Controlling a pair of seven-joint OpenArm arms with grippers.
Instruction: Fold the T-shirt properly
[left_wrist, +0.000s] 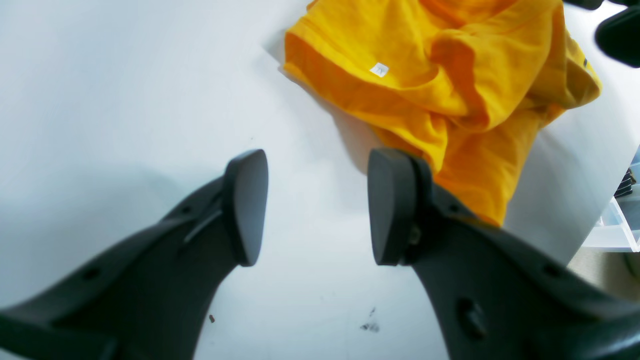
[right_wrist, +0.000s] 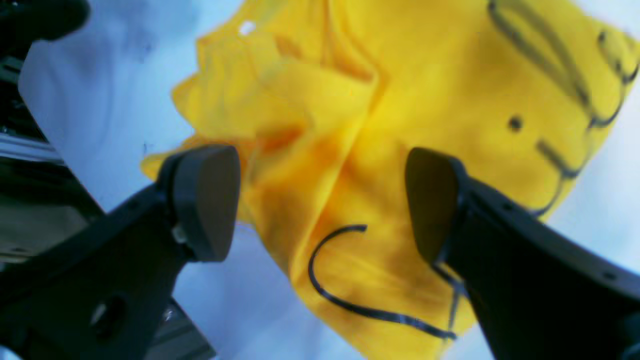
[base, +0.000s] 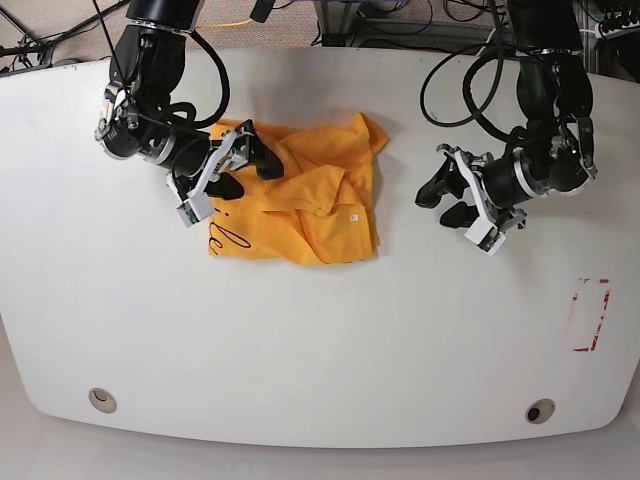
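So the white table (base: 320, 340) is the biggest thing going, and the T-shirt (base: 300, 205) sits on its far-left part in the base view as a rumpled heap, layers flopped over each other, only a bit of the black lettering (base: 228, 238) peeking out at the near-left corner.

The right gripper (right_wrist: 320, 200) hovers over the shirt with its fingers spread wide, nothing between them. The left gripper (left_wrist: 317, 205) is only partly open and empty, over bare table just beside the shirt's edge.

My worry: with the cloth stacked like this, a pinch could grab two layers at once and drag the whole bundle instead of spreading it.

Can't make out the sleeves or collar anywhere, and the right wrist view is blurry. That tiny white tag (left_wrist: 379, 69) on the fabric is unreadable.
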